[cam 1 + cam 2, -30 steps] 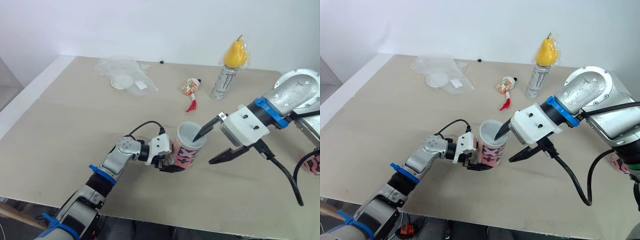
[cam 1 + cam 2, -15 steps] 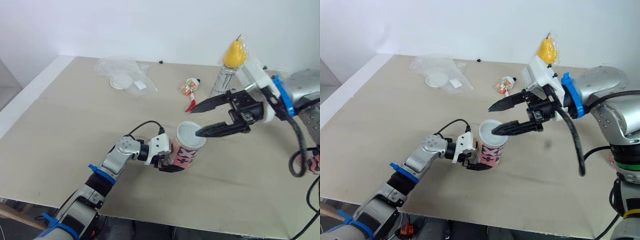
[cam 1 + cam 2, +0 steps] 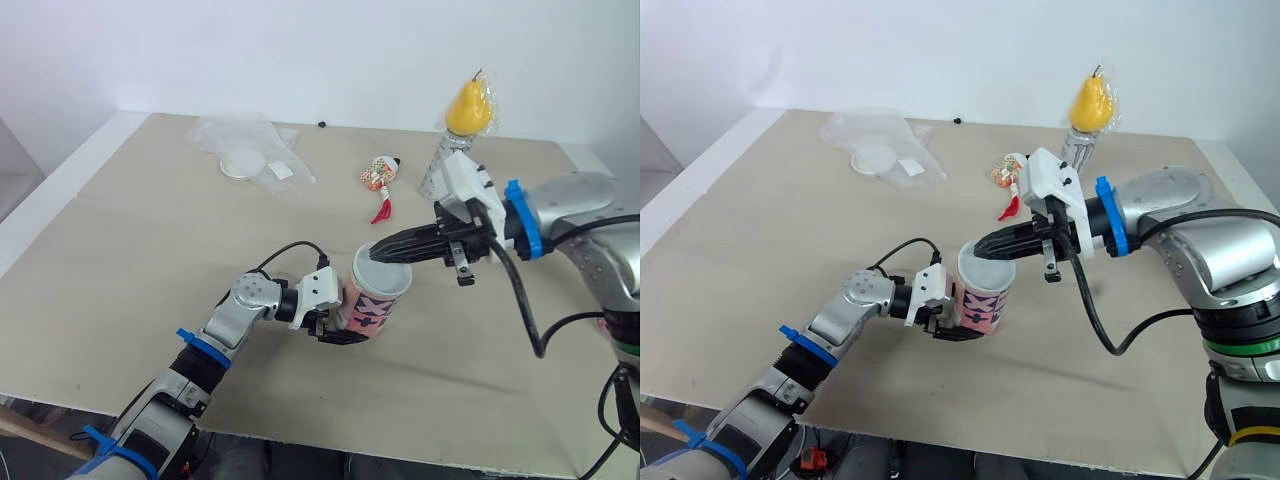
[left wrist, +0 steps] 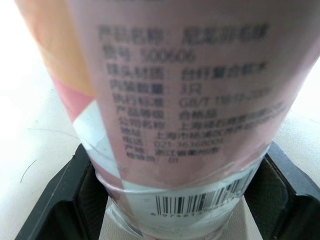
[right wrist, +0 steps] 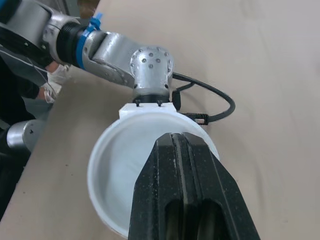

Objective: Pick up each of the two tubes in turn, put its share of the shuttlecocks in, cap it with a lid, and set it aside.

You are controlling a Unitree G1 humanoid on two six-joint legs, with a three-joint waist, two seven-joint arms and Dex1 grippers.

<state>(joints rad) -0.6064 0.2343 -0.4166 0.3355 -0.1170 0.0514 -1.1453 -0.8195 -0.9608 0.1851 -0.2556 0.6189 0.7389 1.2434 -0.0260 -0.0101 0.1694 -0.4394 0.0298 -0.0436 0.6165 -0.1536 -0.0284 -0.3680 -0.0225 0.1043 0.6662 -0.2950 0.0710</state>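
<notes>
Pinched together after gaping, right gripper (image 3: 375, 253) hovers at pink patterned cardboard tube (image 3: 378, 308); left gripper (image 3: 343, 332) clamps it on beige tabletop (image 3: 150, 220), white wall (image 3: 300, 50) behind.

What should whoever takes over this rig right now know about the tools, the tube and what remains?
Left tool: shut on the tube, which stands upright on the table.
Right tool: shut, holding nothing, tips at the white lid on the tube's top.
A white round lid lies in clear plastic at the table's far left.
Done: first tube grasped, lid set on top. Whether shuttlecocks are inside cannot be told.
Left: press this tube's lid down, set it aside, then do the second tube.
</notes>
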